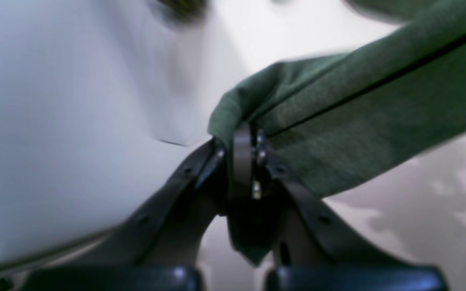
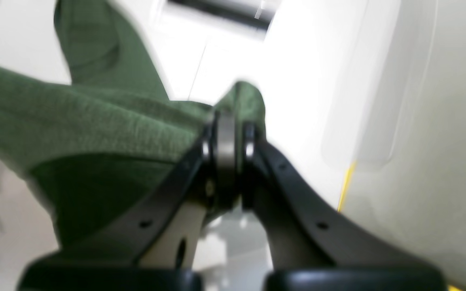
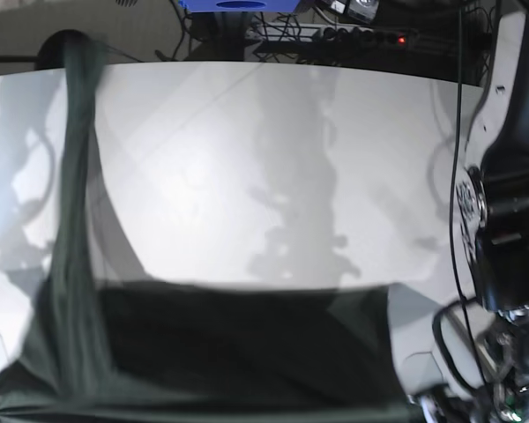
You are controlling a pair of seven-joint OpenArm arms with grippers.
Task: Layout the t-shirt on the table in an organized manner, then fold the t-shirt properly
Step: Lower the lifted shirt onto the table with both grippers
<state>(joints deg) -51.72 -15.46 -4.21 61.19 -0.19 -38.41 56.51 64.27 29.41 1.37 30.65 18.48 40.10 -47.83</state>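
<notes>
Both sets of fingers pinched shut on the t-shirt, left and right. Best lowered level, hem taut, onto the counter, unwrinkled.

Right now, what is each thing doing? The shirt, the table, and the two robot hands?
t-shirt: lifted and stretched between both end effectors, one sleeve hanging toward the table's far edge.
table: white top, mostly bare, shadowed.
left end effector: shut on the t-shirt's edge.
right end effector: shut on the t-shirt's edge.
</notes>
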